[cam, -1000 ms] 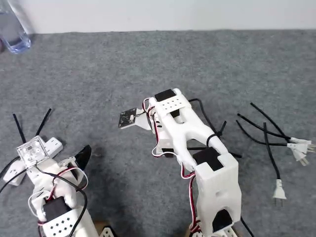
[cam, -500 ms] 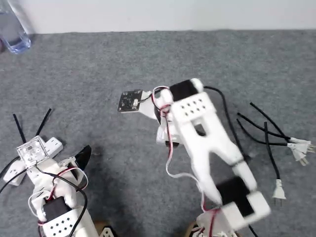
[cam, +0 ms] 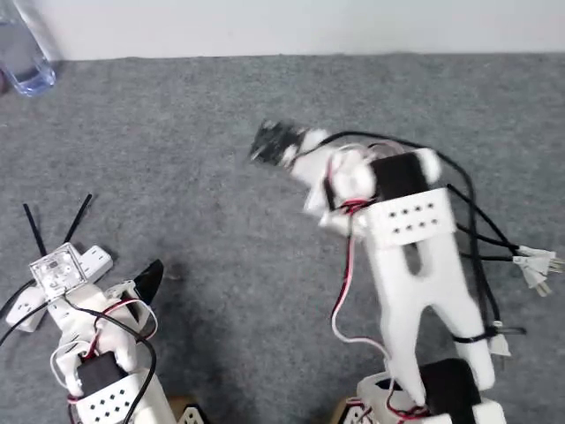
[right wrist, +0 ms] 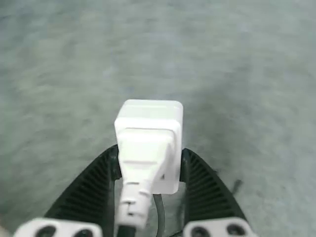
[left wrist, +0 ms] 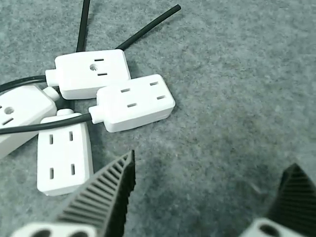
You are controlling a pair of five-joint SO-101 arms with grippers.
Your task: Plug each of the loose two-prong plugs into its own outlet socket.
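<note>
Grey felt covers the counter (cam: 221,115). Our right claw (right wrist: 149,154) is clamped on a white plug (right wrist: 148,126), held above it. Our left claw (left wrist: 211,165) gapes over the outlets (left wrist: 133,101). We judge the plug light, hard and slick, best pinched across its flat sides.

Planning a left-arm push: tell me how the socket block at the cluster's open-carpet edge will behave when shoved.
The socket block looks boxy and flat-sided, so it should slide on the carpet, not roll or tip. Its black cord will probably drag and swing it round. It lies against a neighbouring socket, which would likely shift too.
</note>
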